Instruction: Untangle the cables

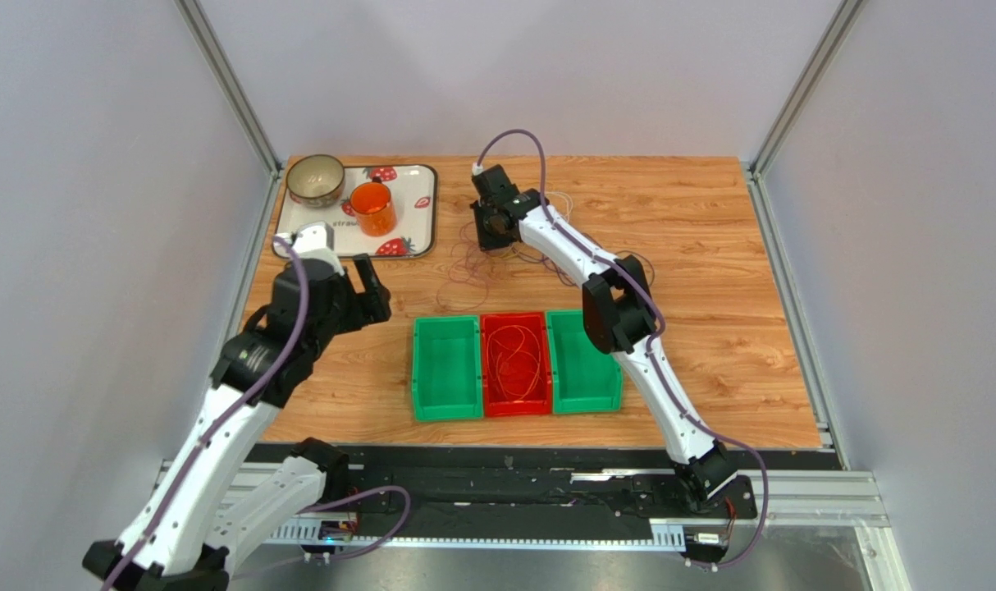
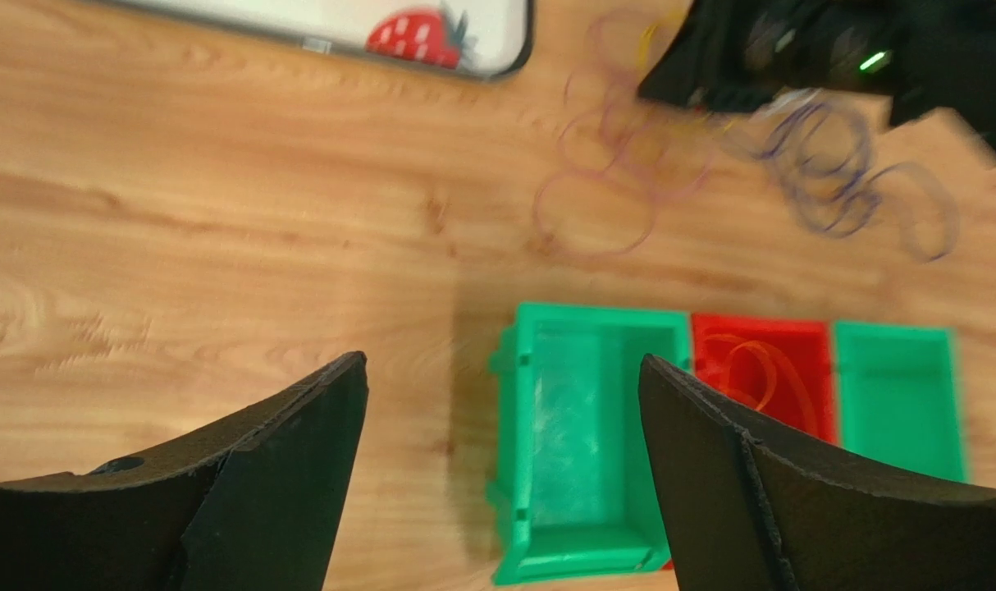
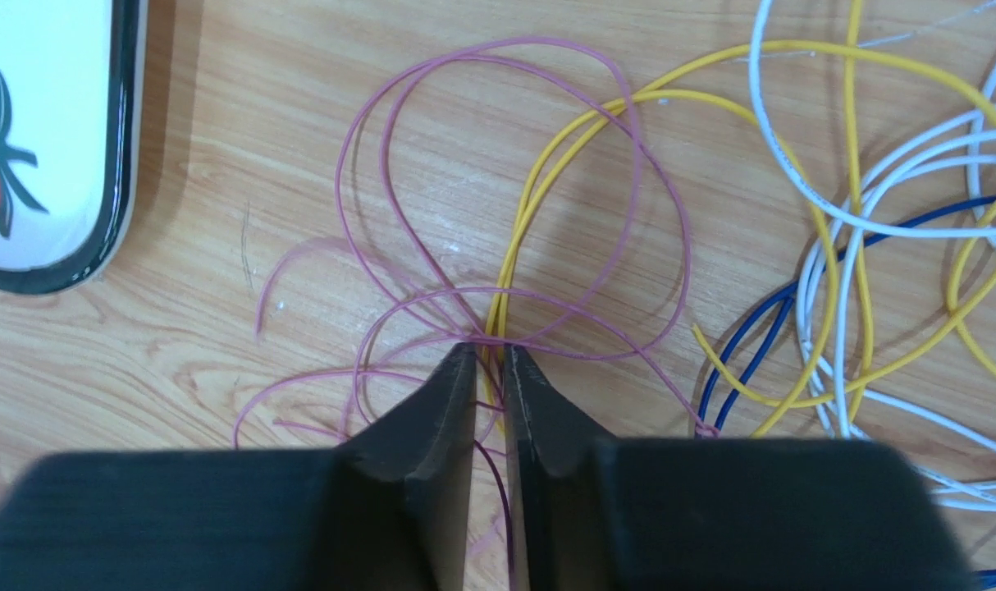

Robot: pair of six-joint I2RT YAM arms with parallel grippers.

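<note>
The cables [image 1: 464, 273] lie as a loose tangle on the wooden table beyond the bins. Up close I see pink loops [image 3: 515, 185], yellow strands [image 3: 836, 74], white strands [image 3: 860, 228] and a blue one [image 3: 750, 339]. My right gripper [image 3: 488, 352] is down on the pile's left part [image 1: 488, 237], its jaws nearly together with pink and yellow strands between them. An orange-red cable [image 1: 518, 361] is coiled inside the red bin [image 2: 762, 339]. My left gripper [image 2: 502, 369] hovers wide open and empty above the table left of the bins [image 1: 367, 293].
Three bins stand in a row: green [image 1: 448, 397], red [image 1: 517, 406], green [image 1: 584, 397]. A strawberry-print tray [image 1: 414, 222] at the back left holds a bowl [image 1: 314, 180] and an orange cup [image 1: 372, 208]. The tray's corner [image 3: 90, 265] is close to the right gripper.
</note>
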